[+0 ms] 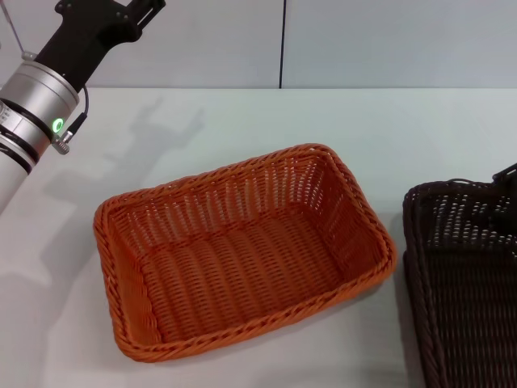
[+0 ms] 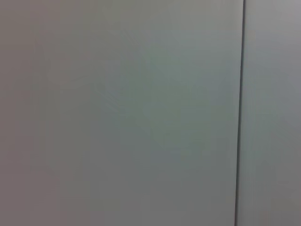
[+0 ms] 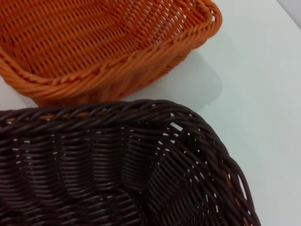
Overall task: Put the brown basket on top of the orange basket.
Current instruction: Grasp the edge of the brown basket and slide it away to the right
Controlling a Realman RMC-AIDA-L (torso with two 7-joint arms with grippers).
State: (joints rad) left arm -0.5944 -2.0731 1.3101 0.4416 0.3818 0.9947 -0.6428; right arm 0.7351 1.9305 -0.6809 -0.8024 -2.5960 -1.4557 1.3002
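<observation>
The orange basket stands empty on the white table in the middle of the head view. The brown basket is just to its right, cut off by the picture's right edge, with a narrow gap between the two. The right wrist view looks from close by into the brown basket, with the orange basket beyond it. A small dark part of my right gripper shows at the brown basket's far rim. My left arm is raised at the far left, with its gripper at the picture's top edge.
The white table runs back to a pale wall with a dark vertical seam. The left wrist view shows only that wall and seam.
</observation>
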